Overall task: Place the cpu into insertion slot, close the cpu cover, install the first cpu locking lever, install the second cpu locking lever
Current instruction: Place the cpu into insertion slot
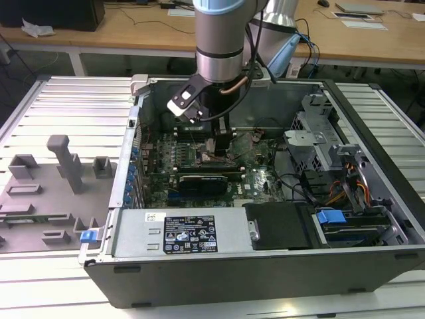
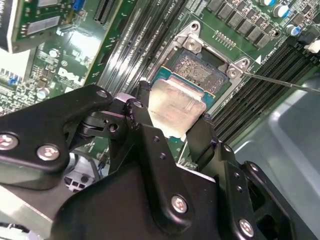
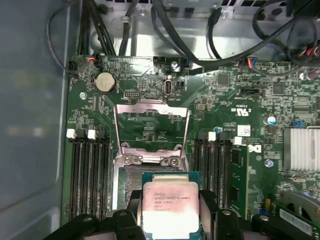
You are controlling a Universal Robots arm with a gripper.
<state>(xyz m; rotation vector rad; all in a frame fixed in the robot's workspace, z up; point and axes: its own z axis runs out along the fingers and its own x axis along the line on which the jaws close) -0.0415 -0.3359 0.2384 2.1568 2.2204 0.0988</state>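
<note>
The open computer case (image 1: pixel 265 279) lies flat on the ribbed table (image 1: pixel 66 100), and the arm (image 1: pixel 219 40) reaches down into it over the motherboard (image 3: pixel 225 100). The claw (image 2: pixel 175 117) is clamped on the cpu (image 3: pixel 170 205), with one finger on each of two opposite edges and the silvery top face exposed. In both wrist views the chip hangs over the near part of the insertion slot (image 2: pixel 200 67), and the speckled pin field beyond it is uncovered. Whether any edge already touches the rim cannot be determined. The cpu cover (image 3: pixel 150 104) stands swung open on the far side of the socket, and a thin locking lever (image 2: pixel 280 83) lies clear at one corner, so the path down appears unobstructed. The step in hand is judged to be seating the chip. To do it well, hold the chip level and square its edges to the black rim. Centre it over the whole pin field before descending. Lower it straight, without sideways sliding, because the pins probably bend easily. Relax the grip only when the chip sits flush on all four sides.
</note>
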